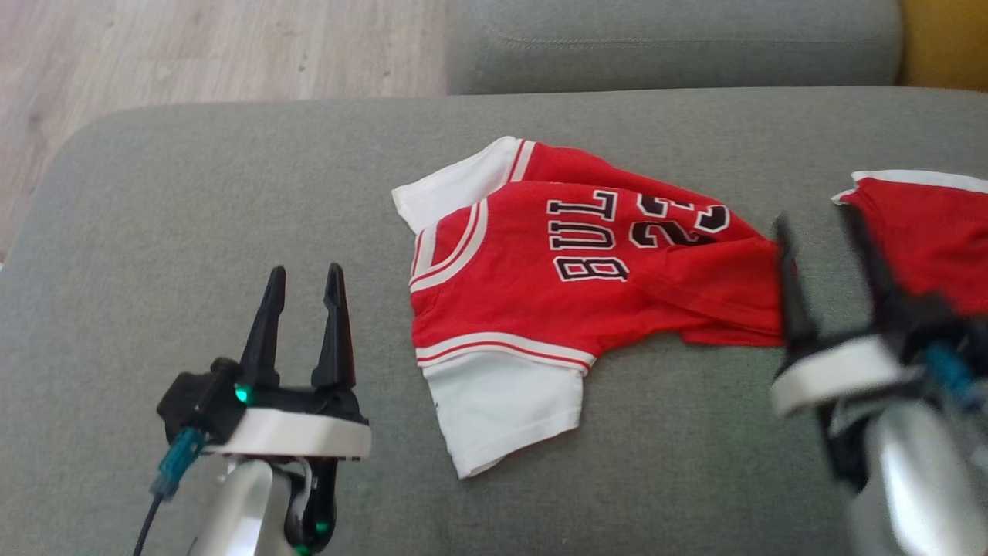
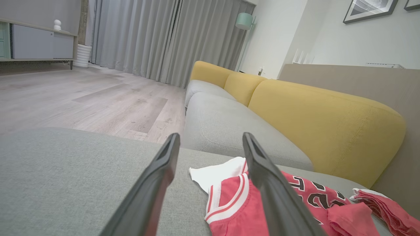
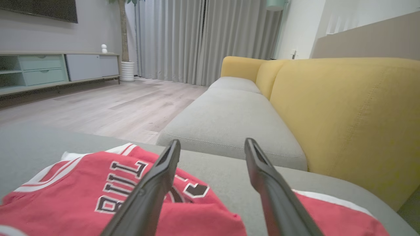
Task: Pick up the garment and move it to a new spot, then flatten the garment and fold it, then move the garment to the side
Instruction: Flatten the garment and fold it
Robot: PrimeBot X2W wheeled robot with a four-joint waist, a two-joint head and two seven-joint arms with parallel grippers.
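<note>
Jersey [image 1: 587,286], red w/ white sleeves, lies crumpled mid-cushion [image 1: 193,232]. Its lettering is sideways to the head cam, the right part is bunched in folds, and one sleeve flops toward the robot. It's not flat and not folded, so the task looks early.

A second red piece [image 1: 926,232] sits just right of it w/ a strip of grey between; can't tell if it's a matching item. Right gripper [image 1: 817,215] hovers at the jersey's right edge, fingers spread, nothing betw. them; it's blurred in the head view. Left gripper [image 1: 303,270] sits low over bare cushion, well left of the jersey, also spread & empty.

Risks:
- Right fingers straddle the gap betw. both red pieces, so a pinch there could catch the wrong one, or both.
- Bunched edge = several layers. Grabbing only the top one would prob. lift the jersey twisted & make flattening harder.
- The cushion looks soft, so tips pressing down may snag the upholstery or slip off thin fabric.
- A one-corner lift likely lets the rest drag & re-crumple.
</note>
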